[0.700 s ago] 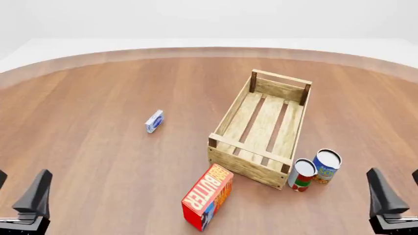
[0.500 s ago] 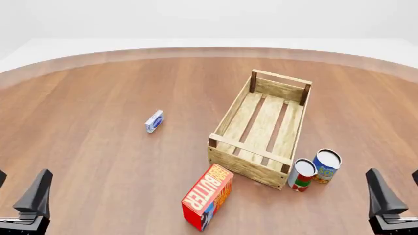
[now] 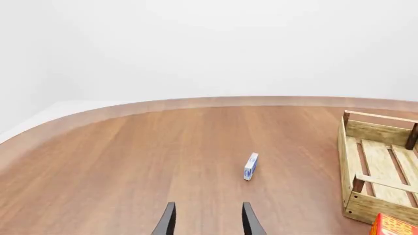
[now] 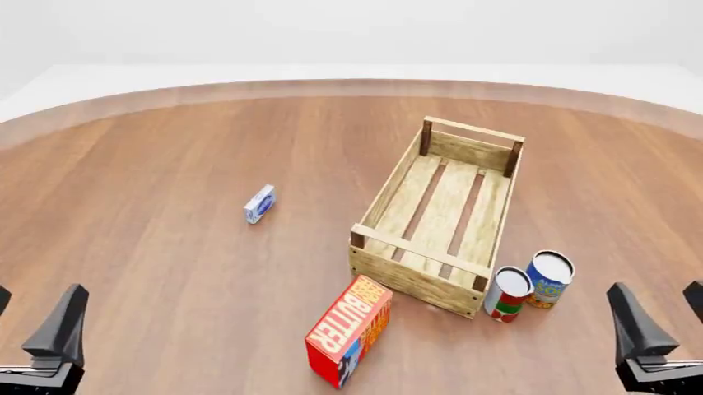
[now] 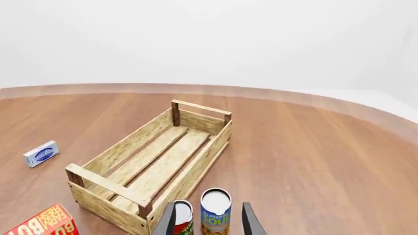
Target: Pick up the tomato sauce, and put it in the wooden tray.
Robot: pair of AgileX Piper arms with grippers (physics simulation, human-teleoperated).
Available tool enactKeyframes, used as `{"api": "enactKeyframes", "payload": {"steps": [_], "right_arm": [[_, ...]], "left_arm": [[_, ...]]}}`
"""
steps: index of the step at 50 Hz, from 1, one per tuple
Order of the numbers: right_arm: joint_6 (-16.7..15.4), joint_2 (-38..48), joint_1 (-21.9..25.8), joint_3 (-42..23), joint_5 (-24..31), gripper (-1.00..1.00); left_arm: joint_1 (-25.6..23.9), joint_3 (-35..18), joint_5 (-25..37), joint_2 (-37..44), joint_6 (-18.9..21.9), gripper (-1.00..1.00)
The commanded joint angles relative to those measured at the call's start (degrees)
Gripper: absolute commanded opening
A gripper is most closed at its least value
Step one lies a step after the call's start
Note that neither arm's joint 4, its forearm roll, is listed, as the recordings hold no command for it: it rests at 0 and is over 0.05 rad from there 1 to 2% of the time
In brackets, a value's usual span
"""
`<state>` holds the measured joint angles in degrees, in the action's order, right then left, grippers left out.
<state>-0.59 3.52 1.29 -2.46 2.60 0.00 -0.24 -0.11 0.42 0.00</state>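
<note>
The tomato sauce [image 4: 508,294] is a small can with a white, red and green label. It stands on the table just right of the wooden tray's near corner, and it also shows in the right wrist view [image 5: 181,220]. The wooden tray [image 4: 387,188] is a light slatted crate lying at right of centre, and nothing is in it; it shows in the right wrist view [image 5: 124,147] and the left wrist view [image 3: 343,156]. My right gripper [image 4: 664,317] [image 5: 208,223] is open and empty, near and to the right of the cans. My left gripper [image 4: 31,317] [image 3: 208,223] is open and empty at the near left.
A blue and yellow can [image 4: 548,280] [image 5: 215,210] stands right beside the tomato sauce. A red and orange butter box [image 4: 349,331] [image 5: 42,226] lies in front of the tray. A small blue and white box [image 4: 259,202] [image 3: 251,166] lies at left of centre.
</note>
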Motion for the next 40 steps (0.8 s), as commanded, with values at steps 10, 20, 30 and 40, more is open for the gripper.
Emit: {"api": "enactKeyframes", "payload": {"steps": [10,20,30,40], "right_arm": [[-1.2,7.5,0.9,-1.2,-1.5,1.0],[-1.7,12.0,2.4,-2.3,-2.2,1.0],[-2.2,15.9,3.6,-3.7,-2.6,1.0],[-2.3,19.3,4.7,-4.5,-3.5,1.0]], "left_arm": [[0.0,0.0,0.0,0.0,0.0,1.0],[0.0,0.0,0.0,0.0,0.0,1.0],[0.0,0.0,0.0,0.0,0.0,1.0],[0.0,0.0,0.0,0.0,0.0,1.0]]}}
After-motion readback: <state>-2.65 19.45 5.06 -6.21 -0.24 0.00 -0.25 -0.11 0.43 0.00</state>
